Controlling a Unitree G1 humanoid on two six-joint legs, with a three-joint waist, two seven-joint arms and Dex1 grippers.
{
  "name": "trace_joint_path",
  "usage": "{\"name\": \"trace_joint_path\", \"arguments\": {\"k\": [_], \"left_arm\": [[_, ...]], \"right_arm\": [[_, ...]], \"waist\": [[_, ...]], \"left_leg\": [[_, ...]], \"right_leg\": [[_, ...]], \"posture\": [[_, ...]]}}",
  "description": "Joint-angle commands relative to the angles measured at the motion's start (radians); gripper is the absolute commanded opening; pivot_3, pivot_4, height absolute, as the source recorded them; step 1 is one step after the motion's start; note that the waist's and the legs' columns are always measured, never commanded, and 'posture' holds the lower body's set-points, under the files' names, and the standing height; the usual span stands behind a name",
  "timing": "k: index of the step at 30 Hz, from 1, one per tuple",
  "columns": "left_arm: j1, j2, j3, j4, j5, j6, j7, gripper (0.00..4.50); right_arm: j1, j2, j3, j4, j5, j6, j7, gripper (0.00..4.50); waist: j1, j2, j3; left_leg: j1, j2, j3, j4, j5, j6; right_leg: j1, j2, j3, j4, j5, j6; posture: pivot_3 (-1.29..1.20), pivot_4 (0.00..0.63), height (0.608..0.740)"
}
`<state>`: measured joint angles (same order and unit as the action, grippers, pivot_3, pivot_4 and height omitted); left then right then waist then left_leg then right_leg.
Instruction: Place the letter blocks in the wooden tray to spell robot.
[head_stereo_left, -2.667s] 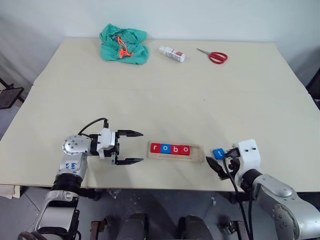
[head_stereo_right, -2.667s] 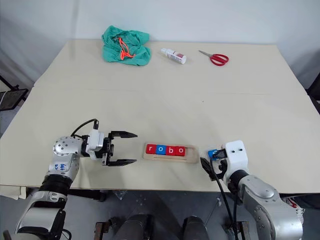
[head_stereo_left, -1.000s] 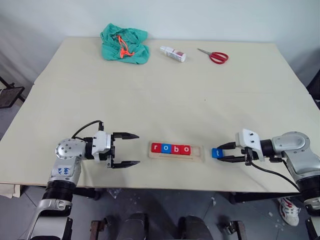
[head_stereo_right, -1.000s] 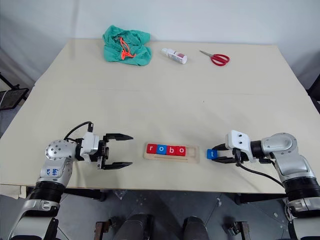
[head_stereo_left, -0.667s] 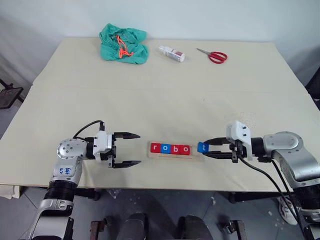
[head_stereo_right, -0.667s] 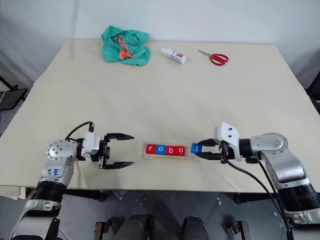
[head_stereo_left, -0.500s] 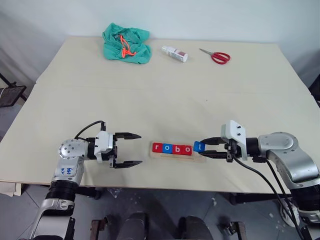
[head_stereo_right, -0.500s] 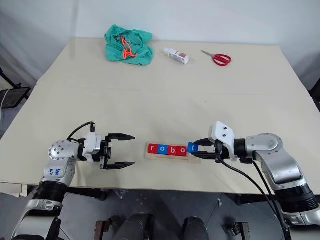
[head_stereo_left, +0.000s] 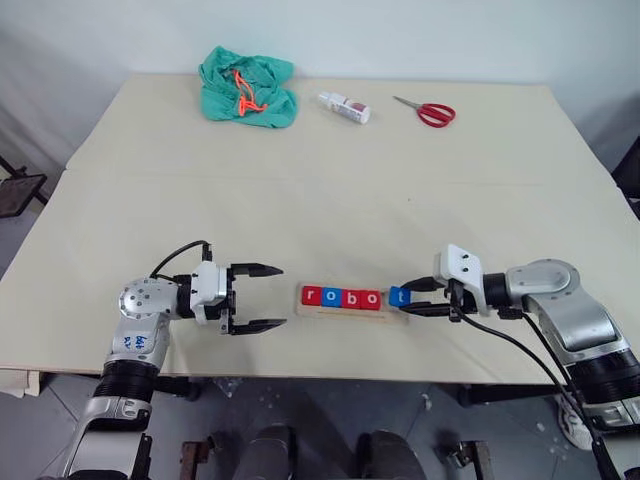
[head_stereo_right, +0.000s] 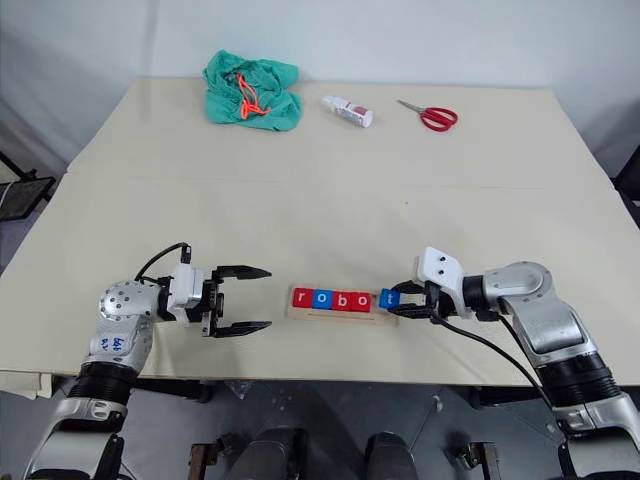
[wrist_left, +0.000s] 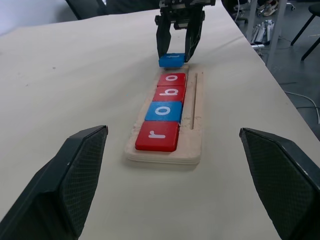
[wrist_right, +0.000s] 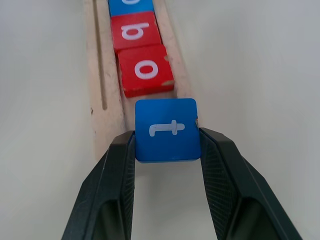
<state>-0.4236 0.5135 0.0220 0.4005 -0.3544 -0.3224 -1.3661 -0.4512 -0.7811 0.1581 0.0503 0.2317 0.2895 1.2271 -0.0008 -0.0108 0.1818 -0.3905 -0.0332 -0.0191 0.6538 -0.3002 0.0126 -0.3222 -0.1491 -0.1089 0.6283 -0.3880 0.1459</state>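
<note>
The wooden tray (head_stereo_left: 402, 316) lies near the table's front edge with a row of letter blocks (head_stereo_left: 343, 298) in it reading r, o, b, o: red, blue, red, red. My right gripper (head_stereo_left: 404, 298) is shut on the blue t block (wrist_right: 167, 129), holding it over the tray's right end, right behind the last red o (wrist_right: 146, 70). My left gripper (head_stereo_left: 278, 295) stands open to the left of the tray, level, nothing between its fingers (wrist_left: 75, 180). The left wrist view looks along the tray (wrist_left: 194, 145) to the right gripper (wrist_left: 175, 50).
At the table's far side lie a crumpled green cloth (head_stereo_left: 246, 89) with an orange cord, a small white bottle (head_stereo_left: 344, 106) and red-handled scissors (head_stereo_left: 426, 112). The table's front edge runs just below the tray.
My right gripper has carried the blue t block leftward from beside the tray to its right end. The left gripper has stayed in place, open.
</note>
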Motion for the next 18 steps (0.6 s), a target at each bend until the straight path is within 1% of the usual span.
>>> {"name": "trace_joint_path", "arguments": {"k": [1, 8, 10, 12, 13, 16, 17, 18], "left_arm": [[0.009, 0.012, 0.017, -0.044, -0.016, -0.008, 0.011, 4.5], [0.009, 0.013, 0.014, -0.048, -0.018, -0.007, 0.017, 4.5], [0.005, 0.013, 0.013, -0.044, -0.017, -0.009, 0.016, 4.5], [0.002, 0.013, 0.013, -0.042, -0.017, -0.01, 0.015, 4.5], [0.002, 0.013, 0.013, -0.042, -0.017, -0.01, 0.015, 4.5], [-0.005, 0.012, 0.012, -0.035, -0.016, -0.011, 0.014, 4.5], [-0.008, 0.012, 0.012, -0.033, -0.016, -0.01, 0.014, 4.5], [-0.011, 0.012, 0.012, -0.03, -0.015, -0.01, 0.014, 4.5]], "right_arm": [[-0.02, 0.011, 0.0, 0.002, -0.002, -0.016, 0.008, 1.45], [-0.018, 0.021, 0.011, 0.01, -0.016, -0.03, 0.023, 1.45], [-0.015, 0.017, 0.013, 0.013, -0.017, -0.039, 0.028, 2.21], [-0.013, 0.017, 0.011, 0.013, -0.02, -0.047, 0.026, 2.85], [-0.013, 0.018, 0.007, 0.012, -0.02, -0.047, 0.023, 3.25], [-0.023, 0.019, -0.014, -0.005, -0.013, -0.043, 0.007, 4.28], [-0.027, 0.017, -0.027, -0.018, -0.006, -0.036, -0.002, 4.46], [-0.031, 0.013, -0.042, -0.029, 0.002, -0.026, -0.012, 4.46]], "waist": [[0.0, 0.0, 0.0], [0.001, 0.0, 0.0], [0.0, 0.0, 0.0], [0.0, 0.0, 0.0], [0.0, 0.0, 0.0], [0.0, 0.0, 0.0], [0.0, 0.0, 0.0], [0.0, 0.0, 0.0]], "left_leg": [[0.0, 0.0, 0.0, 0.0, 0.0, 0.0], [0.0, 0.0, 0.0, 0.0, 0.0, 0.0], [0.0, 0.0, 0.0, 0.0, 0.0, 0.0], [0.0, 0.0, 0.0, 0.0, 0.0, 0.0], [0.0, 0.0, 0.0, 0.0, 0.0, 0.0], [0.0, 0.0, 0.0, 0.0, 0.0, 0.0], [0.0, 0.0, 0.0, 0.0, 0.0, 0.0], [0.0, 0.0, 0.0, 0.0, 0.0, 0.0]], "right_leg": [[0.0, 0.0, 0.0, 0.0, 0.0, 0.0], [0.0, 0.0, 0.0, 0.0, 0.0, 0.0], [0.0, 0.0, 0.0, 0.0, 0.0, 0.0], [0.0, 0.0, 0.0, 0.0, 0.0, 0.0], [0.0, 0.0, 0.0, 0.0, 0.0, 0.0], [0.0, 0.0, 0.0, 0.0, 0.0, 0.0], [0.0, 0.0, 0.0, 0.0, 0.0, 0.0], [0.0, 0.0, 0.0, 0.0, 0.0, 0.0]], "posture": [[0.0, 0.15, 0.74], [0.0, 0.15, 0.74], [0.0, 0.15, 0.74], [0.0, 0.15, 0.74], [0.0, 0.15, 0.74], [0.0, 0.15, 0.74], [0.0, 0.15, 0.74], [0.0, 0.15, 0.74]]}}
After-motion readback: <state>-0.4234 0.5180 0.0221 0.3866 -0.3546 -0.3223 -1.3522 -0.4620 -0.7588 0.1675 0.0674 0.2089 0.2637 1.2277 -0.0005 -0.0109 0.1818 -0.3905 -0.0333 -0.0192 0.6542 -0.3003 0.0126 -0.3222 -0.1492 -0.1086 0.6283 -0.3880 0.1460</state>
